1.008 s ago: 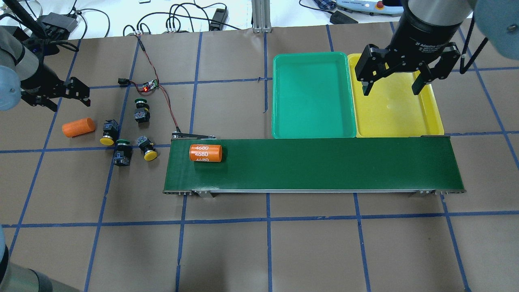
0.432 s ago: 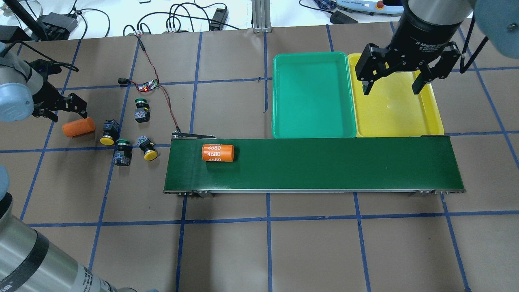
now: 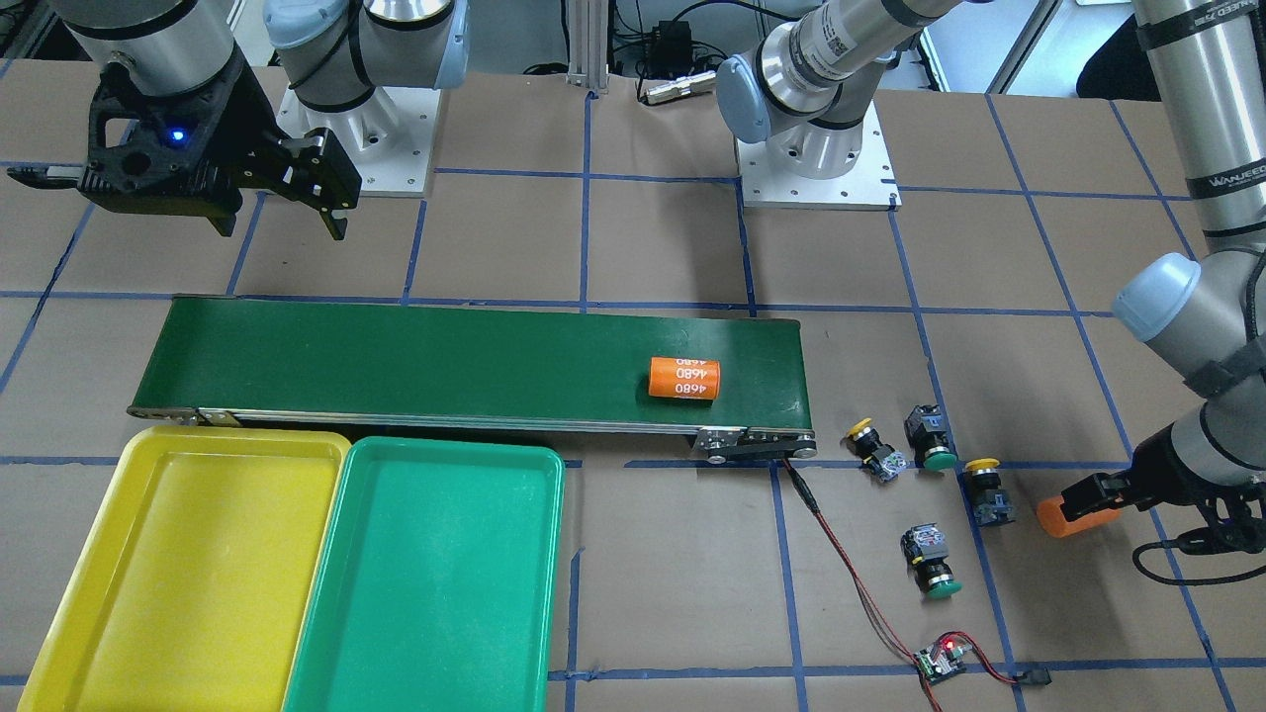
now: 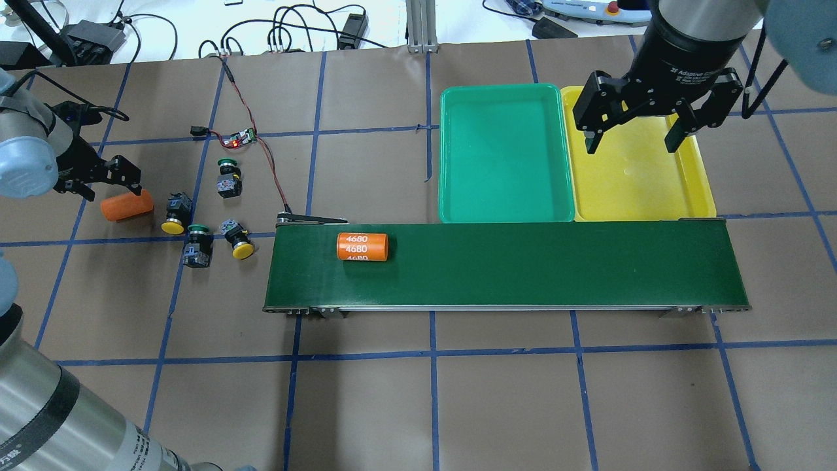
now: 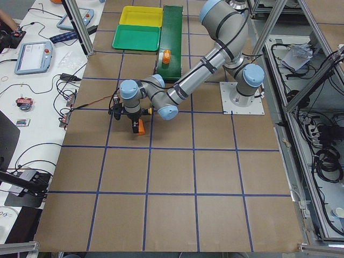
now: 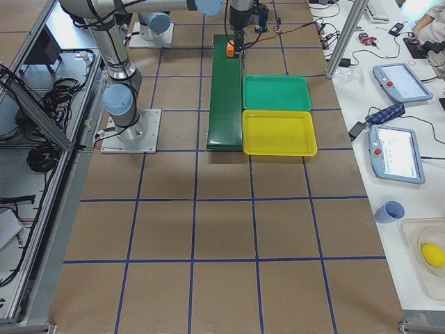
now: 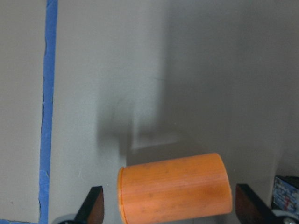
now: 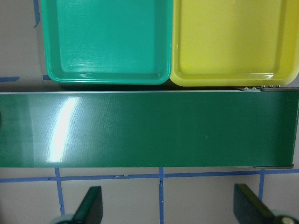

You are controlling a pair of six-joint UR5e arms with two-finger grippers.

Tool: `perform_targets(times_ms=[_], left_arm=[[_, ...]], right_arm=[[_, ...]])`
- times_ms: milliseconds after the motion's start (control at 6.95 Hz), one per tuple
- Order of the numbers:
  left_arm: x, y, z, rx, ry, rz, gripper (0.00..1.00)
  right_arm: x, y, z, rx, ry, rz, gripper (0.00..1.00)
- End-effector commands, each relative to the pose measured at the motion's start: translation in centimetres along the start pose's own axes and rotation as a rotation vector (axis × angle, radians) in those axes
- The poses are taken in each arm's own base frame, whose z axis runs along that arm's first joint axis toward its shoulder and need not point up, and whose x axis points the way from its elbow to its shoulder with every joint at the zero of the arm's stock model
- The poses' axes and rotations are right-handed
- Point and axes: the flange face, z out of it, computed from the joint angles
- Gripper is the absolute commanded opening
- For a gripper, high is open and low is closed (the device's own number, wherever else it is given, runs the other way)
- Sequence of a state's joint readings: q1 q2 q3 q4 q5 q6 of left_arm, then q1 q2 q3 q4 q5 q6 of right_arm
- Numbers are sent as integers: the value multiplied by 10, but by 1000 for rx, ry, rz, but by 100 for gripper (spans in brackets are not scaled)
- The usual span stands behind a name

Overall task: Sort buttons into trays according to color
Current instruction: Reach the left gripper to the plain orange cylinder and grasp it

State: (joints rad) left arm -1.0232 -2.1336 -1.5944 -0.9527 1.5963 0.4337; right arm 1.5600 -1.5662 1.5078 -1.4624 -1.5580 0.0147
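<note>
Four buttons lie on the left of the table: two yellow-capped (image 4: 172, 226) (image 4: 242, 250) and two green-capped (image 4: 227, 163) (image 4: 197, 229). The green tray (image 4: 503, 154) and the yellow tray (image 4: 637, 183) stand side by side behind the belt, with nothing in them. My left gripper (image 4: 108, 185) is open, low over a plain orange cylinder (image 4: 126, 205) left of the buttons. In the left wrist view the cylinder (image 7: 174, 187) lies between the fingertips (image 7: 93, 205). My right gripper (image 4: 631, 147) is open and empty high above the belt.
A long dark-green conveyor belt (image 4: 523, 265) runs in front of the trays and carries an orange cylinder marked 4680 (image 4: 361, 247) near its left end. A small circuit board with a red light (image 4: 239, 137) and its wires lie behind the buttons.
My left gripper has come down and forward onto the plain orange cylinder. The 4680 cylinder has travelled to the right along the belt. The right arm has not moved.
</note>
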Motion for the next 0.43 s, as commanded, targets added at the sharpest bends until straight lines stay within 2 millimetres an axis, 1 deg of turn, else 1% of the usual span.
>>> perform_targets(times_ms=[0, 288], left_arm=[[1, 0, 1, -1, 5, 0, 100], [1, 0, 8, -9, 9, 1, 100]], right_arm=[[0, 0, 0, -1, 1, 1, 100], [0, 0, 0, -1, 1, 1, 100]])
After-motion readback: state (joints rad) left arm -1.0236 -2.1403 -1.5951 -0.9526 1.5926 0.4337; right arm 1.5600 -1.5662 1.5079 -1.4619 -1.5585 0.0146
